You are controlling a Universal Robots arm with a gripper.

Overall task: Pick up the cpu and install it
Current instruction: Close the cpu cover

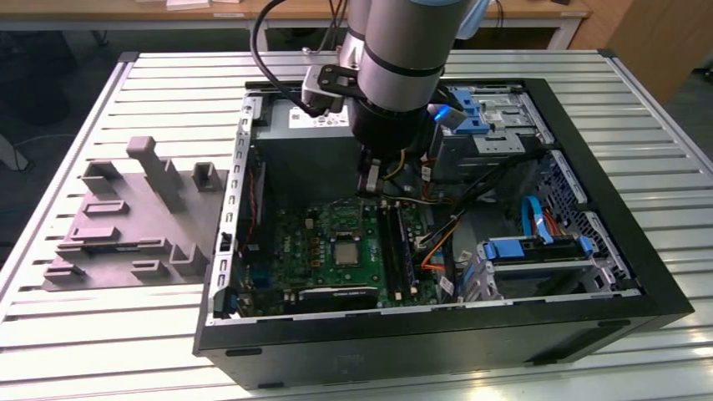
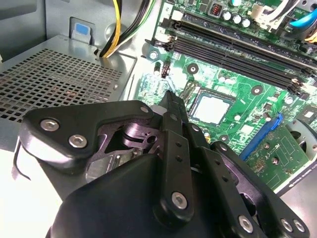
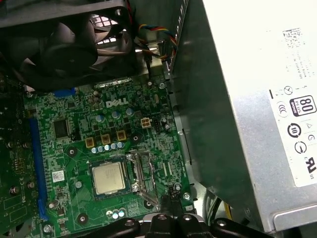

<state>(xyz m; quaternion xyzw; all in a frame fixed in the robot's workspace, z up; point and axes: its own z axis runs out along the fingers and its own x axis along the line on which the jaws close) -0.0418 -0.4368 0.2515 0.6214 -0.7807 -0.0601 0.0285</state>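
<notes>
Slatted pale metal forms the table (image 1: pixel 89 334) that carries everything, and on it an open black computer case (image 1: pixel 624 276) takes up most of the exterior view, with a grey moulded fixture block (image 1: pixel 134 225) lying at nine o'clock from it. Inside the case, the big grey power supply box (image 3: pixel 257 99) with its white label sits along one wall, and a black fan (image 3: pixel 64 44) hangs over one edge of the green motherboard (image 3: pixel 69 124). From twelve o'clock in the exterior view the silver and black robot arm (image 1: pixel 402 58) reaches down into the case above the board. The gripper (image 2: pixel 171 101) hangs over the motherboard with its two black fingers (image 2: pixel 173 124) drawn close together, tips nearly touching, and nothing between them. In the second wrist view the cpu (image 2: pixel 212 110) lies at about three o'clock from the fingertips, apart from them. It sits flat in its metal-framed socket on the board, pale silvery top facing up, and the first wrist view shows it (image 3: pixel 109 177) just beside the socket's open latch hardware (image 3: pixel 141 173).
</notes>
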